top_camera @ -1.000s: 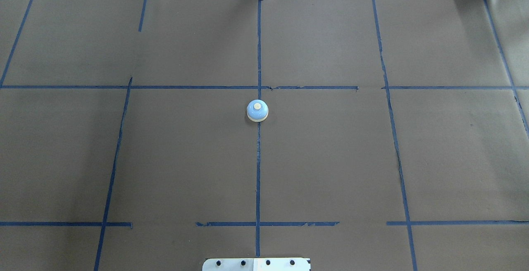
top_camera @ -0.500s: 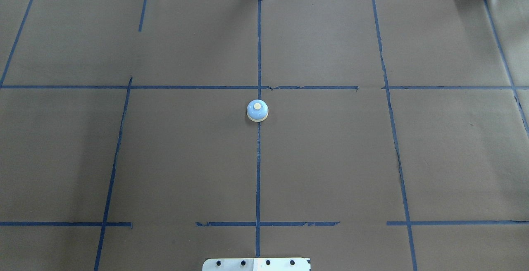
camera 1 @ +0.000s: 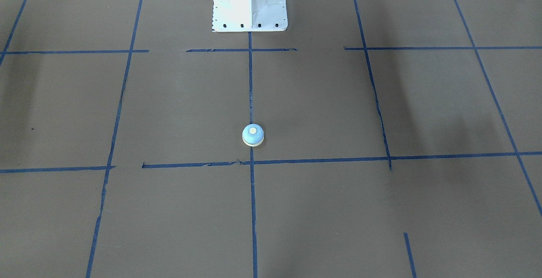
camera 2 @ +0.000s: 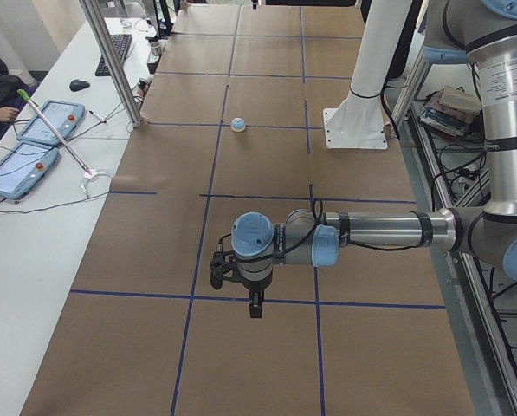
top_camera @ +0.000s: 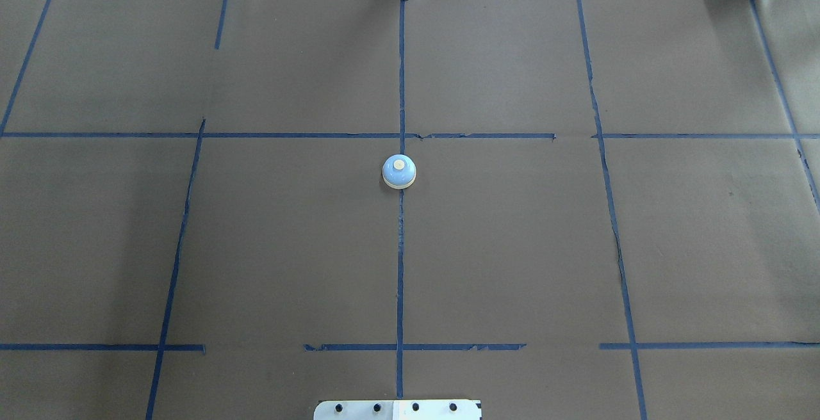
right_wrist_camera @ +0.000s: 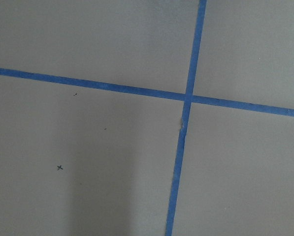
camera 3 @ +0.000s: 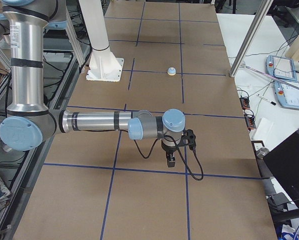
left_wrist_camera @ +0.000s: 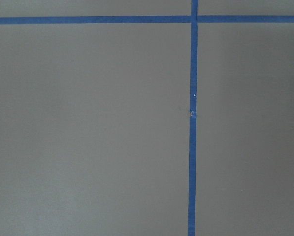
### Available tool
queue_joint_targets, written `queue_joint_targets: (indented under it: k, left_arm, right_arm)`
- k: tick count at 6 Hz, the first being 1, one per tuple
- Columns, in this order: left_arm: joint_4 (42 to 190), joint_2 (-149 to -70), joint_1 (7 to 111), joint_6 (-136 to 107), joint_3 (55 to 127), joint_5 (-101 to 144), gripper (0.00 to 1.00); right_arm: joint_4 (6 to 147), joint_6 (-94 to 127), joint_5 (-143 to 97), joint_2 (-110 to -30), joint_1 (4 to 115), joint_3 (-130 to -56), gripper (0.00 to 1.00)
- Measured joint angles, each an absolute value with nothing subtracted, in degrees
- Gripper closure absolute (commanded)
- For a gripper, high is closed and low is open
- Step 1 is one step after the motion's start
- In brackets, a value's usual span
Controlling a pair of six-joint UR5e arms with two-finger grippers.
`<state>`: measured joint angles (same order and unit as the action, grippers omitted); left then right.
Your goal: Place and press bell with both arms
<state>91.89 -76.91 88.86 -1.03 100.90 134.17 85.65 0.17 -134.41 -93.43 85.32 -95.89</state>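
The bell (top_camera: 399,171) is a small light-blue dome with a cream base and button. It stands upright on the centre tape line of the brown table, and also shows in the front view (camera 1: 253,135) and both side views (camera 2: 237,125) (camera 3: 172,71). My left gripper (camera 2: 255,303) points down over the table's left end, far from the bell. My right gripper (camera 3: 170,161) points down over the right end, also far from it. Both show only in the side views, so I cannot tell whether they are open or shut. The wrist views show only bare table and tape.
The white pedestal base (camera 1: 250,2) stands at the robot's edge of the table (top_camera: 397,409). Blue tape lines (top_camera: 400,266) divide the brown surface. Tablets (camera 2: 33,147) and a metal post (camera 2: 111,61) are on the operators' side.
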Motion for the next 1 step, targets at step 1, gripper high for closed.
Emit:
queue_joint_targets:
  k: [1]
  left_arm:
    - [91.92, -76.91, 88.86, -1.05, 100.90, 134.20, 0.00]
  right_arm:
    - [85.65, 0.17, -134.43, -93.43, 85.30, -95.89, 0.00]
